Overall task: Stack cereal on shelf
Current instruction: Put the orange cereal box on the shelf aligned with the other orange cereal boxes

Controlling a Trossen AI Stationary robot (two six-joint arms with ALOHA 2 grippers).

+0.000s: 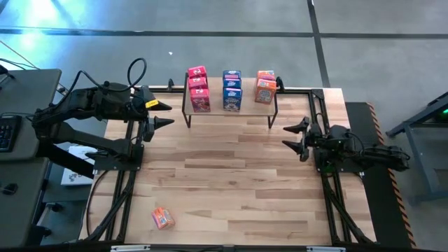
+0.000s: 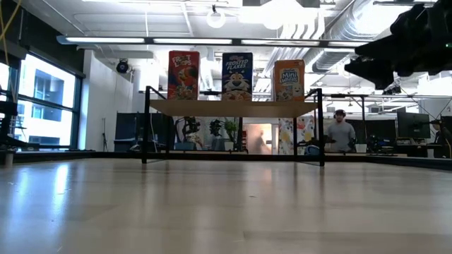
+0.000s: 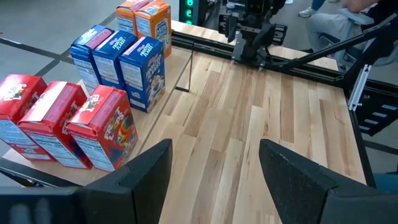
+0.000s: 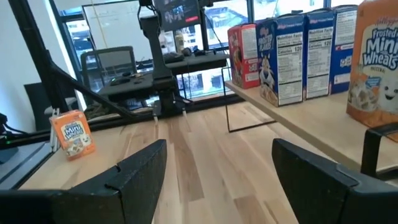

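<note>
Though hidden low, stray orange box [image 1: 162,218] shows overhead.

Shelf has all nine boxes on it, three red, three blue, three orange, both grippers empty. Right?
Not quite. The shelf holds eight: only two orange boxes are up there. The third orange box lies on the table, as the high view shows. Both grippers are empty.
</note>
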